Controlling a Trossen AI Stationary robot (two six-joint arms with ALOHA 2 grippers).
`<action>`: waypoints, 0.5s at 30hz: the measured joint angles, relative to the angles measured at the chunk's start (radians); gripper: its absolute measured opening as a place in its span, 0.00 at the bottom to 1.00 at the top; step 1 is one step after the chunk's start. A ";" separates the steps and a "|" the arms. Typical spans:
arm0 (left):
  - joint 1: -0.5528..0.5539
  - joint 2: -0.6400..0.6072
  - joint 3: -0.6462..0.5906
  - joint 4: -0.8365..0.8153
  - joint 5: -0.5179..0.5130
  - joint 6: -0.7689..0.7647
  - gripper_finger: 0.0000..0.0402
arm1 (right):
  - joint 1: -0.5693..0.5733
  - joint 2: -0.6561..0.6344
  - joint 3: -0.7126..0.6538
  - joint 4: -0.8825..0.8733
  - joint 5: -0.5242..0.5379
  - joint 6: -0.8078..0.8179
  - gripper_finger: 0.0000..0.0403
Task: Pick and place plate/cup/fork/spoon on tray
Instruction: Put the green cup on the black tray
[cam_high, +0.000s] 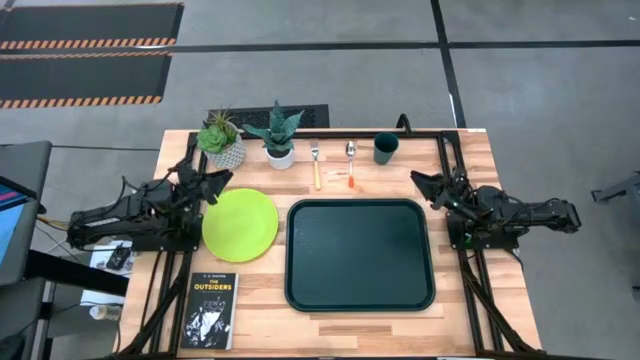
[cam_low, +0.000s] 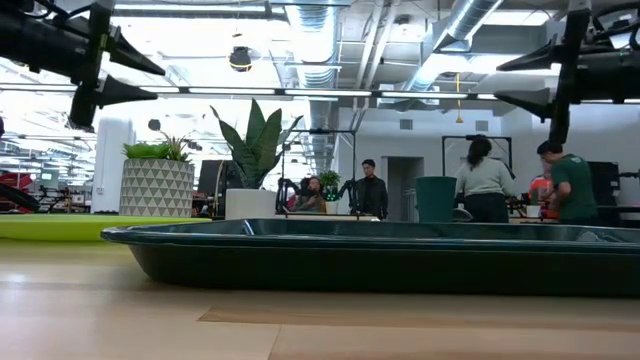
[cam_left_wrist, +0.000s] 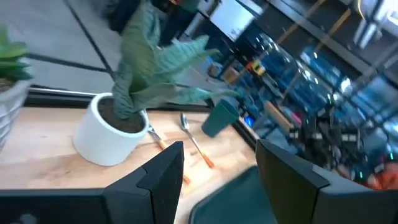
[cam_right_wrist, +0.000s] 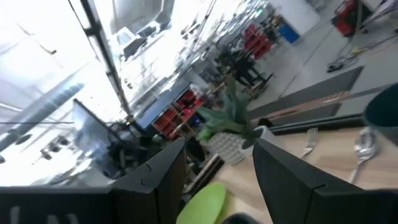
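The dark green tray (cam_high: 360, 295) lies in the table's middle, with nothing on it. The lime-green plate (cam_high: 240, 224) lies flat to its left. The fork (cam_high: 316, 166), the spoon (cam_high: 351, 164) and the teal cup (cam_high: 386, 148) stand in a row along the far edge. My left gripper (cam_high: 218, 180) is open in the air near the plate's far left rim. My right gripper (cam_high: 420, 180) is open in the air right of the tray's far right corner. Both are empty.
Two potted plants stand at the far left: a patterned pot (cam_high: 224, 145) and a white pot (cam_high: 280, 150). A black book (cam_high: 211, 310) lies at the near left. People stand in the room beyond the table (cam_low: 485, 185).
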 joint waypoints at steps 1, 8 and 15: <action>0.000 0.000 0.000 0.000 -0.007 -0.001 0.47 | 0.000 0.000 0.000 0.000 0.016 0.001 0.52; 0.000 0.002 0.000 0.106 -0.082 -0.157 0.47 | 0.000 0.000 0.000 0.010 0.052 0.022 0.52; 0.000 0.214 0.000 0.609 -0.023 -0.121 0.47 | 0.000 0.000 0.001 0.004 0.054 0.022 0.52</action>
